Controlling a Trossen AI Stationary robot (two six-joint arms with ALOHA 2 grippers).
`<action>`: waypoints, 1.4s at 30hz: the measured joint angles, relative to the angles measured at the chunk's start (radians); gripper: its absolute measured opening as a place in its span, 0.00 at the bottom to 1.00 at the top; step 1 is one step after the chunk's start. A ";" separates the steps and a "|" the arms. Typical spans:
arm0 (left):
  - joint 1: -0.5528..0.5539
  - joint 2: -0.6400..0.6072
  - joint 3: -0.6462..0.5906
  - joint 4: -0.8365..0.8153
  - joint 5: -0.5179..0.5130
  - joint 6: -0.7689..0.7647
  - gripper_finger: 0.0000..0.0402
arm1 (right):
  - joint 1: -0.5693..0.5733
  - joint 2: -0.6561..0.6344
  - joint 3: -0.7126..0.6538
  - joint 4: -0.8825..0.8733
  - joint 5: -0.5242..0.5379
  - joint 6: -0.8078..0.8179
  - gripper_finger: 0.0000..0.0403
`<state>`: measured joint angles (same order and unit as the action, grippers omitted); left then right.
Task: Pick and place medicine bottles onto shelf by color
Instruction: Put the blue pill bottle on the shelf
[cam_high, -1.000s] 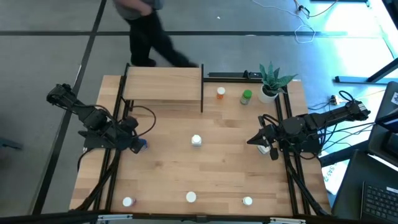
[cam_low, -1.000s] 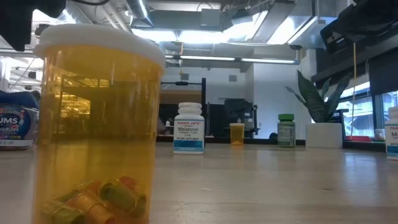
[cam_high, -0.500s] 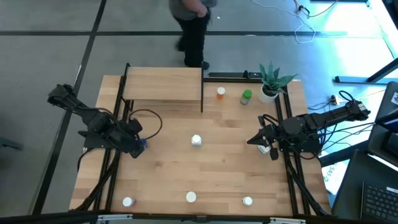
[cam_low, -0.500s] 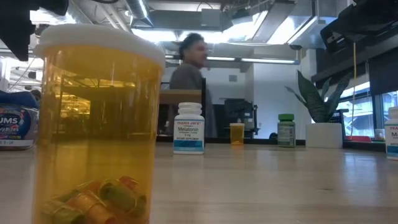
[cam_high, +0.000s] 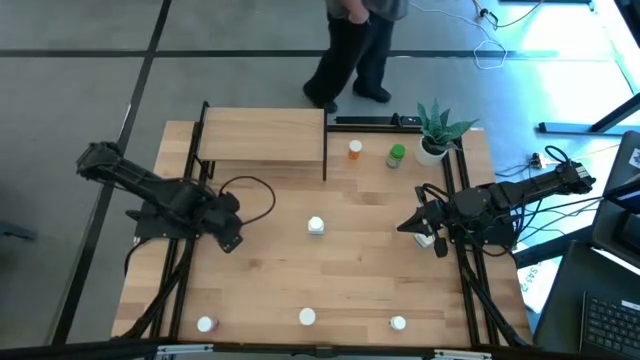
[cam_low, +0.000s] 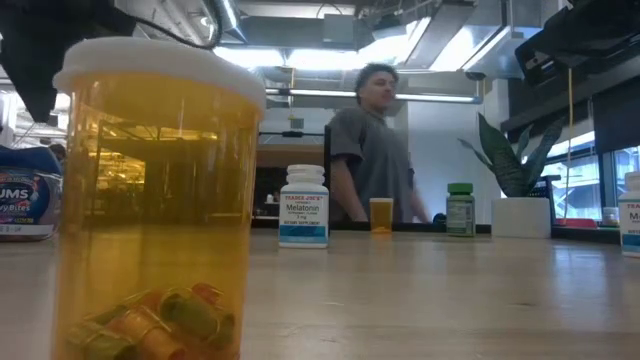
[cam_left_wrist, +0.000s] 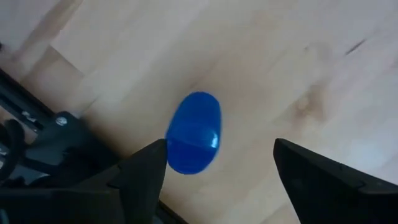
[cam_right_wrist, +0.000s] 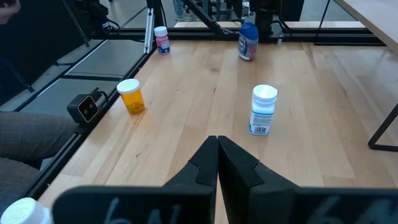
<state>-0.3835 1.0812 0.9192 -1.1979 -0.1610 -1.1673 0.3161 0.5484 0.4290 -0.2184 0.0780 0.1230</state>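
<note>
Left wrist view showed the left gripper (cam_left_wrist: 214, 158) spread wide, fingers either side of a blue bottle (cam_left_wrist: 194, 132) seen cap-up from above, nothing grasped yet. High view put that gripper (cam_high: 228, 235) near the bench's left edge, about mid-depth, hiding the bottle beneath it. Likely step: grasp the blue bottle. To do it well, I'd centre the fingers on the cap, drop straight down, close on the body below the cap, then lift clear before heading to the shelf (cam_high: 262, 135) at the back left corner.

Right gripper (cam_high: 416, 227) waited by the right edge, clenched empty, a white bottle just beside it.

Other bottles: white one (cam_high: 316, 226) mid-bench, orange (cam_high: 355, 150) and green (cam_high: 397, 155) near the back edge beside the potted plant (cam_high: 437, 130), three more along the front edge. Shelf top carried no bottles.

Bench (cam_high: 380, 270) was light wood, bare between bottles. Person (cam_high: 355, 50) walked on the grey floor behind the back edge.
</note>
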 joint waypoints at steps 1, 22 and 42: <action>0.011 0.000 0.000 -0.003 0.009 0.017 0.72 | 0.000 0.000 0.000 0.000 0.000 0.000 0.04; 0.131 0.126 0.000 -0.041 0.126 0.161 0.72 | 0.000 0.000 0.000 0.000 0.000 0.000 0.04; 0.133 0.256 0.000 -0.040 0.126 0.212 0.72 | 0.000 0.000 0.000 0.000 0.000 0.000 0.04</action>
<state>-0.2508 1.3376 0.9188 -1.2377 -0.0349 -0.9554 0.3163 0.5484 0.4290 -0.2188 0.0782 0.1230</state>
